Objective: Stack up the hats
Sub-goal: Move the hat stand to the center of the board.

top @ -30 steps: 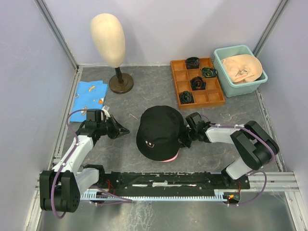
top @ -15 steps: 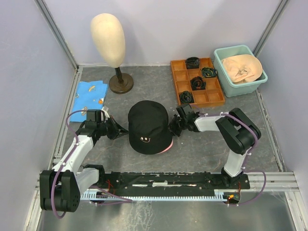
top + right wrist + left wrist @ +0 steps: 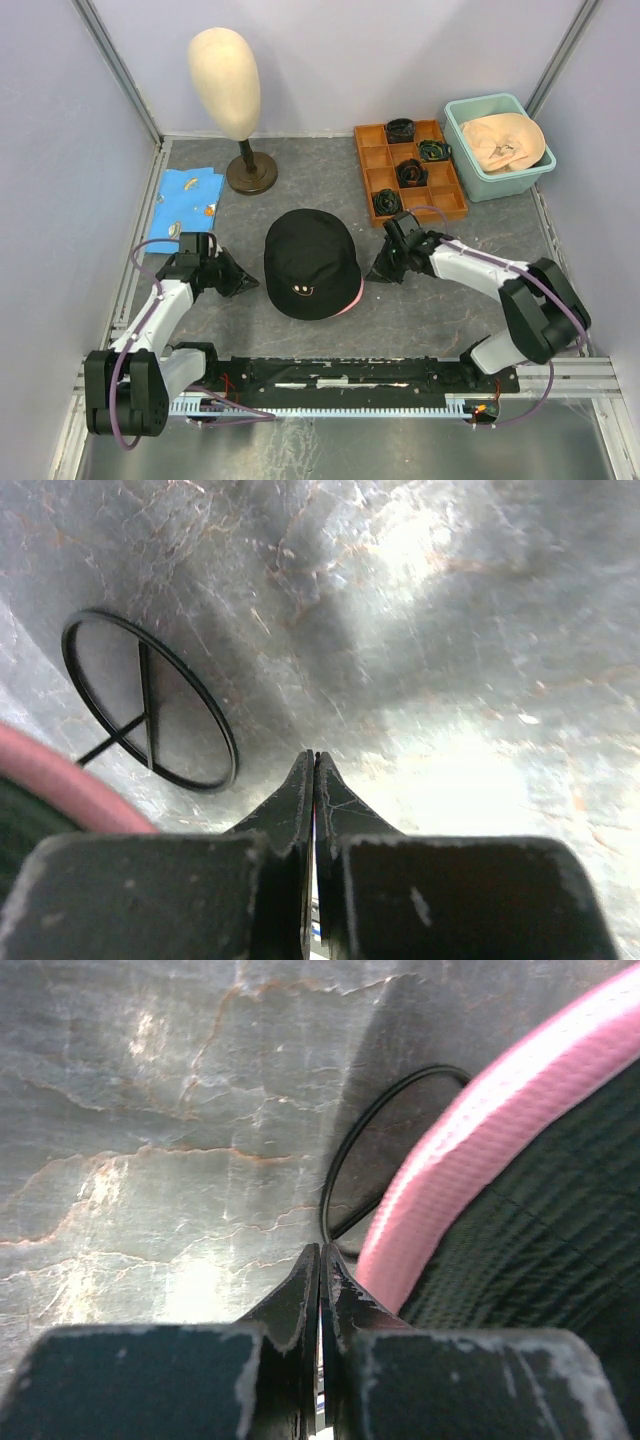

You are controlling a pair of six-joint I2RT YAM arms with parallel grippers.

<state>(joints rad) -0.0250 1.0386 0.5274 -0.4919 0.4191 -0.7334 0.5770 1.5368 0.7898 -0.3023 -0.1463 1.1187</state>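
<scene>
Black hat (image 3: 310, 262) sits mid-frame on the counter (image 3: 450, 305), pale smiley logo toward the lower edge. A pink brim (image 3: 353, 299) peeks out beneath it (so it is likely already stacked on the pink hat).

Change over the last second: the pile slid left and slightly up-frame, nudged by your right claw (image 3: 376, 275). That claw has since backed off to the right and now stands apart from the brim, clenched on nothing. Your left claw (image 3: 252, 284) is just beside the pile's left edge, pinched tight and empty too. Its wrist view shows the pink brim close by the fingertips.

Reading: the shove looks finished and the pile is roughly centred between the arms. A beige hat (image 3: 500, 140) lies in the tub (image 3: 497, 186) at upper right, not yet stacked. You would need to unclench a claw before fetching it.
</scene>
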